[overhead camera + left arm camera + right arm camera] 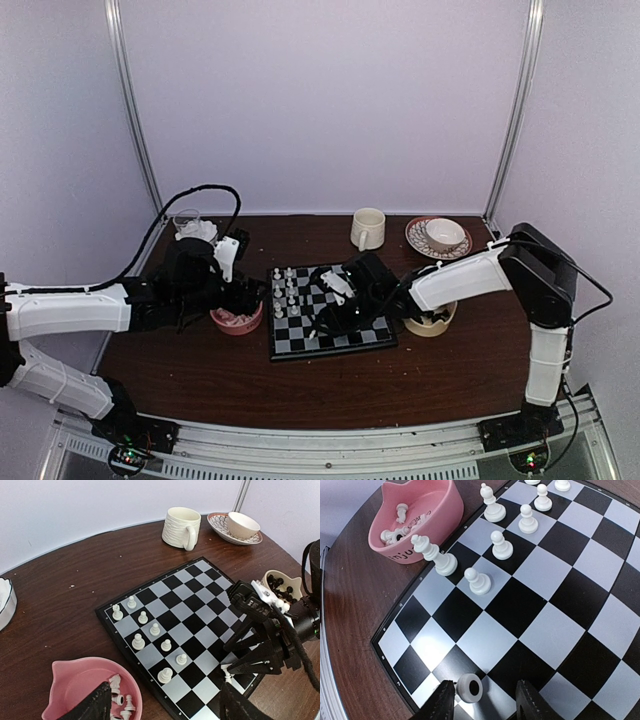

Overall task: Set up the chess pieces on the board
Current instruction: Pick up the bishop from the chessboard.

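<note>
Though eight tiny white plastic chess pieces point(155, 629) stand on the black-and-grey checkered board point(200, 615), tons remain. Right end effector point(485, 692) gapes around one; left end effector point(165, 700) gapes too.

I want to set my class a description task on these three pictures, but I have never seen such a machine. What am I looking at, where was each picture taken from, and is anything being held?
These are two robot arms bolted to the near edge of a table. Each ends in a two-finger claw. The wide picture comes from a camera above and behind the arms. The other two come from a camera on each wrist.

On the table lie a chessboard with several white pieces standing on it, a pink bowl of more white pieces, a cream bowl of black pieces, a mug, and a cup on a saucer.

The left claw hangs open and empty by the pink bowl. The right claw, low over the board, has one white piece between its fingers. There is a gap on one side, so the piece is not clamped.
</note>
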### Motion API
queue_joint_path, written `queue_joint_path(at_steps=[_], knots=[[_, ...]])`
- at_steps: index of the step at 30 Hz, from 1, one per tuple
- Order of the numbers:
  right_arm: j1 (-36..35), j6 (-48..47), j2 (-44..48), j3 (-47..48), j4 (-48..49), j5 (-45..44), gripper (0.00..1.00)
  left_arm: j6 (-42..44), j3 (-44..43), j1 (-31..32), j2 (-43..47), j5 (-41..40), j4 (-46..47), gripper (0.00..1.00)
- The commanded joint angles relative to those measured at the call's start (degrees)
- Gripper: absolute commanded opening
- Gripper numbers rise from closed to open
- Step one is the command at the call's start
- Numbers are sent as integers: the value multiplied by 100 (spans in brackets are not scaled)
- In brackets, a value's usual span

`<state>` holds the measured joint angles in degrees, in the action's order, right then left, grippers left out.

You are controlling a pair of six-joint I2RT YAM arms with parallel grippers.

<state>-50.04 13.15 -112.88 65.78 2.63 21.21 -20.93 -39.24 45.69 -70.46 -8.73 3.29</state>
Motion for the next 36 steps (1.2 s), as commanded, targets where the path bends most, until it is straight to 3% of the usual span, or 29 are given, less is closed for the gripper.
queue_joint_path(at_steps=[1,11,16,20,36], knots=[[27,109,-163,179,97,177,44,69,-170,-8,-1,65,154,74],[30,66,-176,198,79,348,38,80,-159,-8,44,67,143,74],[30,63,-136,178,171,384,47,89,-162,-8,57,65,145,75],[29,147,-194,225,245,392,47,97,-162,-8,58,65,154,75],[20,188,-340,326,194,454,32,106,-188,-8,16,82,137,75]])
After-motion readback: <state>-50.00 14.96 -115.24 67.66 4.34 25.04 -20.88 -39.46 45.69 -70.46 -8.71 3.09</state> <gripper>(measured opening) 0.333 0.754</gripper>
